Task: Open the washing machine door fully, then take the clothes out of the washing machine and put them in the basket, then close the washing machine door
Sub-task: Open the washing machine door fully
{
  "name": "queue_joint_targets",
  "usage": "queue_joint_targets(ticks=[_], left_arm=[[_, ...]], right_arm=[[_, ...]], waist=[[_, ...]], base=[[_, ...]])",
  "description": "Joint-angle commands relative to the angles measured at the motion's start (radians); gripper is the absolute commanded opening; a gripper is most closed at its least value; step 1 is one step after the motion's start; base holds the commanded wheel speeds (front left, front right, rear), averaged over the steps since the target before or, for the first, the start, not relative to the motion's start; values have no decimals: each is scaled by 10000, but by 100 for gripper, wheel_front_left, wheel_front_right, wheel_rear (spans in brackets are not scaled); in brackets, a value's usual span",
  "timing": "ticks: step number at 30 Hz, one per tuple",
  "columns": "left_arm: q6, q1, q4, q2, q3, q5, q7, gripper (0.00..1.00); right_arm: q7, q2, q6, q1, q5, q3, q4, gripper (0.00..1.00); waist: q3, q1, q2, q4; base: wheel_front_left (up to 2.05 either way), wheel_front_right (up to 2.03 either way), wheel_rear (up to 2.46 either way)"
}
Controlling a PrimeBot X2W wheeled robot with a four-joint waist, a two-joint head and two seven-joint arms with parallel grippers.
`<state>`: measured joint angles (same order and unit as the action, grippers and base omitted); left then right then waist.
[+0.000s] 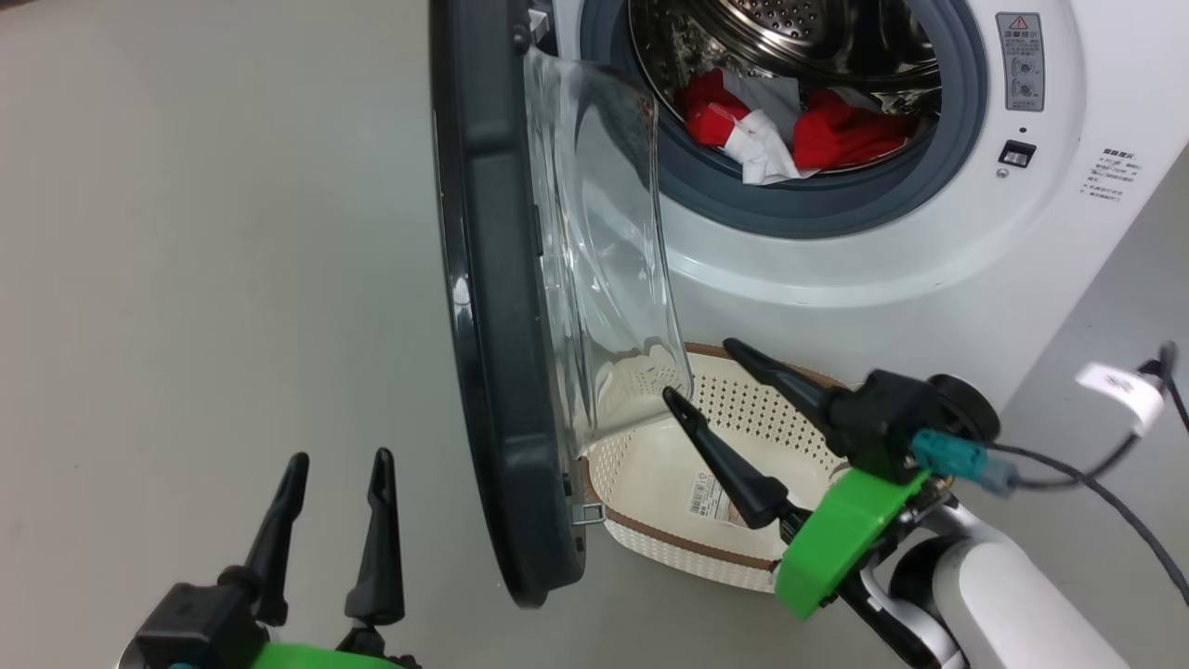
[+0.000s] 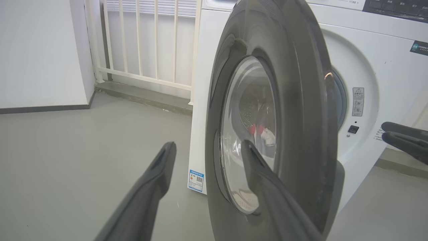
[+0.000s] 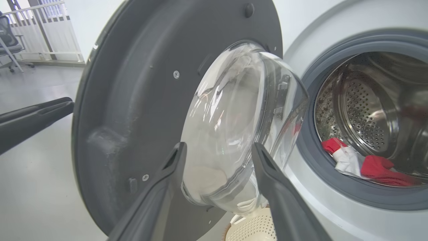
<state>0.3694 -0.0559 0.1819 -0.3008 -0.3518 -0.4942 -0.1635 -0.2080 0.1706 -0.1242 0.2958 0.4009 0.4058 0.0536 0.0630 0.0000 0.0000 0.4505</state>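
The washing machine [image 1: 929,260] stands with its door [image 1: 492,325] swung out, seen edge-on, its glass bowl facing the drum. Red and white clothes [image 1: 790,130] lie in the steel drum. The cream basket [image 1: 743,409] sits on the floor below the opening, with just a label sticker showing inside. My right gripper [image 1: 699,370] hangs open over the basket, close to the glass bowl, holding nothing. My left gripper [image 1: 341,455] is open on the door's outer side, apart from it. In the right wrist view the open right gripper [image 3: 217,147] faces the door [image 3: 133,100], with the clothes [image 3: 367,165] to the right.
A white plug on a dark cable [image 1: 1124,390] hangs at the right beside the machine. A white railing [image 2: 150,40] lines the wall behind the machine's left side. An office chair [image 3: 8,33] stands far off. Grey floor [image 1: 186,279] spreads left of the door.
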Motion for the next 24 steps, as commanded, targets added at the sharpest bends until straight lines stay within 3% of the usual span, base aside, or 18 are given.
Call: queue_joint_targets(ticks=[1,4,13,24], left_arm=[[6,-131,247,-190,366,74,-118,100],[6,-125,229,-188,347,109,-200,100],[64,-22,199,-162,423,121,-414,100],[64,67,91,-137,426,127,-571,100]], right_arm=[[352,-273,-65,-278,-754,-142,523,100],[844,-562,-65,-846,-1786,-678,755,100],[2208,-1172,-65,-2433,-3315,-2160,1155,100],[2929,-1201,-65,-3627,-3001,-2658,1417,100]], waist=[[-2,0,0,-1],[-38,0,0,20],[-205,0,0,50],[-211,0,0,-104]], base=[[0,0,0],[0,0,0],[0,0,0],[0,0,0]])
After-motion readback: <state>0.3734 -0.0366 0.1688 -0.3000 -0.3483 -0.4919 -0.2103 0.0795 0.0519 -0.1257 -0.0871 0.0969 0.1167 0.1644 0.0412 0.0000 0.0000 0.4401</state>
